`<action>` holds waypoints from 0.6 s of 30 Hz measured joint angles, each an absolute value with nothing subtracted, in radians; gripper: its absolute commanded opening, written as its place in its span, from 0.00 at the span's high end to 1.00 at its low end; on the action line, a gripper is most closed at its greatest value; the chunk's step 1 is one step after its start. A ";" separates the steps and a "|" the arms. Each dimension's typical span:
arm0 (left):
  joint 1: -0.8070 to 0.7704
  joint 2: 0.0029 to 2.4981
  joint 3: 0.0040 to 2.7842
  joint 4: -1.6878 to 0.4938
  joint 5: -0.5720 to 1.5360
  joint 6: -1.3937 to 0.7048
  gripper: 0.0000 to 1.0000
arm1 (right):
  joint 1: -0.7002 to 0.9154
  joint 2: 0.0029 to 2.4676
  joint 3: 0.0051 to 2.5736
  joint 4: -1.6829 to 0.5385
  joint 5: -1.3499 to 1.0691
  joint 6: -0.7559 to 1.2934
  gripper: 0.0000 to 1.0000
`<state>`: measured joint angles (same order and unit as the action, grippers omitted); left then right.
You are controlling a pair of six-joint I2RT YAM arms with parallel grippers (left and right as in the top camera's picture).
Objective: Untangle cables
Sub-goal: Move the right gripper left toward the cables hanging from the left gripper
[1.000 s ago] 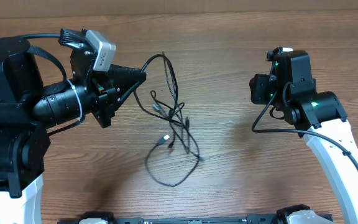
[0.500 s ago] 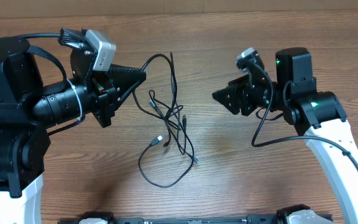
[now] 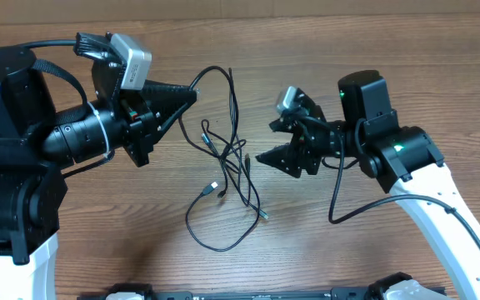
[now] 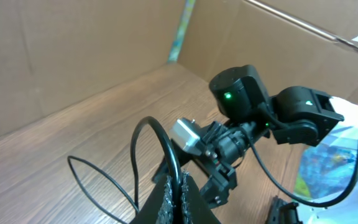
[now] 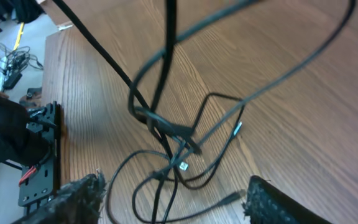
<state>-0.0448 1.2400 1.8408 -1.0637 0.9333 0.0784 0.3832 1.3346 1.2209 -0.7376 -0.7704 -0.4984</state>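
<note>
**Left claw (image 3: pixel 192 94) closed on cables (image 3: pixel 236 162); right claw (image 3: pixel 267 140) open**

Surface (image 3: pixel 323 50): brown wood grain. The cables hang above it from the left claw.

Left claw: fingers pressed together, clamping one strand. In the left wrist view, a loop of that strand arches up out of the tips.

Right claw: fingers spread wide, holding nothing. It points at the tangle from the right, just beside it. Contact cannot be determined.

Cables: thin black strands between the two claws. They cross in a knot at mid-tangle. One loose loop hangs toward the near edge.

Plug (image 3: pixel 211 191): silver-tipped, hanging below and left of the knot.
</note>
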 measured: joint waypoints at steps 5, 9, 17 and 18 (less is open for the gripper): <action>-0.045 1.250 1.841 -1.054 0.974 0.076 0.95 | 0.430 1.335 1.221 -0.709 -0.781 -0.509 0.27; -0.045 1.267 1.841 -1.046 0.999 0.054 0.96 | 0.468 1.335 1.221 -0.673 -0.788 -0.496 0.27; -0.045 1.293 1.841 -1.028 1.093 0.032 0.96 | 0.485 1.335 1.221 -0.590 -0.781 -0.405 0.32; -0.045 1.293 1.841 -1.028 1.105 0.032 0.96 | 0.485 1.335 1.221 -0.585 -0.775 -0.388 0.32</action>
<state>-0.0448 1.2930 1.8408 -1.0275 1.1053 0.0319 0.4850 1.3354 1.2205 -0.5850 -0.7746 -0.3882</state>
